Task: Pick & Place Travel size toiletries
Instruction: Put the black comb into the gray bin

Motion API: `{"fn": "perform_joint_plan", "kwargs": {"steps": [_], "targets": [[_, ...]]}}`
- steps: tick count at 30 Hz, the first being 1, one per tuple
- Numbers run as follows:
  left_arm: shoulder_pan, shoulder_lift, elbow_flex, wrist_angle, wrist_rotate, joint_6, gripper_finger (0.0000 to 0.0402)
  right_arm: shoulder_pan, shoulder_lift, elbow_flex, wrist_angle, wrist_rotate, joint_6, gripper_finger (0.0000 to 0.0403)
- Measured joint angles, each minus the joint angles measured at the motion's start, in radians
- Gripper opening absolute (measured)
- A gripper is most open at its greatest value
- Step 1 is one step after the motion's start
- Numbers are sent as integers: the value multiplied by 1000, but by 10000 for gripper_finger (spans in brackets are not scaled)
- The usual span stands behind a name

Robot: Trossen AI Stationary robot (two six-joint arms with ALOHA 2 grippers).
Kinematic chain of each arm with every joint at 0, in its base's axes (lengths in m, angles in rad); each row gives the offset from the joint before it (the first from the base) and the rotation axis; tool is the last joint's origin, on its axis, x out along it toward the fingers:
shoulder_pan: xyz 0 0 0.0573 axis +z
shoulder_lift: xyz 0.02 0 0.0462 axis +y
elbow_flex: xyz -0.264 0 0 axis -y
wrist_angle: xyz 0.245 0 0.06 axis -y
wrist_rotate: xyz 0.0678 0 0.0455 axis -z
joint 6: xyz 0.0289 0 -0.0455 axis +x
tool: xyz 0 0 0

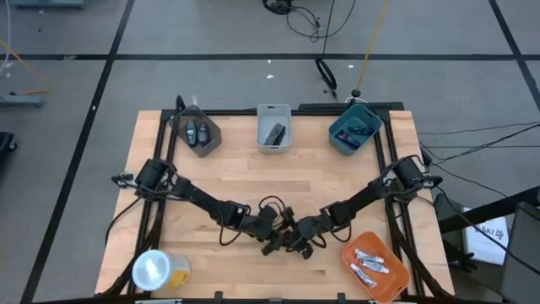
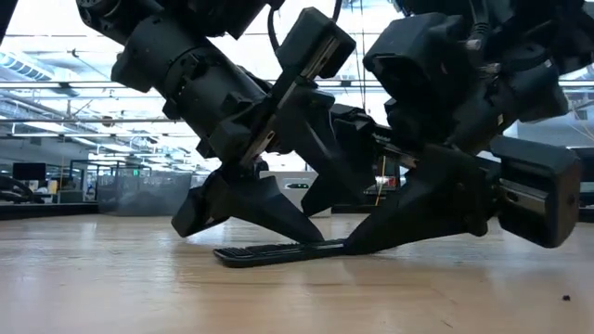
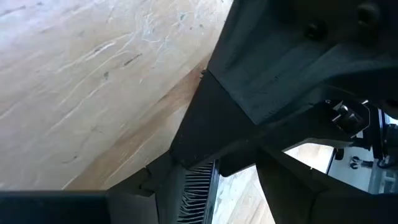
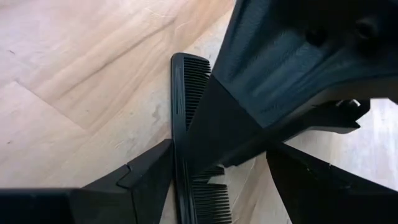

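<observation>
A black comb [image 2: 278,250] lies flat on the wood near the table's near edge, also visible in the right wrist view [image 4: 186,87]. Both grippers meet over it, pointing down. My left gripper [image 3: 211,199] is open and straddles the comb's toothed part [image 3: 199,193]. My right gripper [image 4: 217,193] is open too, with the comb between its fingers, close to one of them. From above, the two grippers [image 1: 285,240] hide most of the comb. Silvery-white tubes [image 1: 369,263] lie in an orange tray. My left gripper comes slanting down from the table's left. One finger [image 4: 217,124] rests on the comb's toothed edge [image 4: 198,81] near mid-length, and the comb stays flat on the table. My right gripper slants down from the right. One finger [image 4: 149,180] lies against the comb's spine [image 4: 177,143], and its tip [image 2: 371,239] meets the comb's right end [image 2: 334,247].
Along the far edge stand a dark grey bin [image 1: 211,135] holding two dark oval pieces, a light grey bin [image 1: 261,127] with a dark item, and a teal bin [image 1: 337,135] with dark packets. The orange tray [image 1: 396,279] is near right. A white-lidded tub with a yellow side [image 1: 159,270] is near left.
</observation>
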Motion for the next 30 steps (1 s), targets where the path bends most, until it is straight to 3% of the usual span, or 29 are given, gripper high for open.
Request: {"fn": "perform_joint_plan", "kwargs": {"steps": [11,30], "targets": [[44,-8,-6,45,88,101,189,-20,2,1,13,57,-6,251],[84,-20,-6,54,225,148,186,-21,2,1,9,62,-13,251]]}}
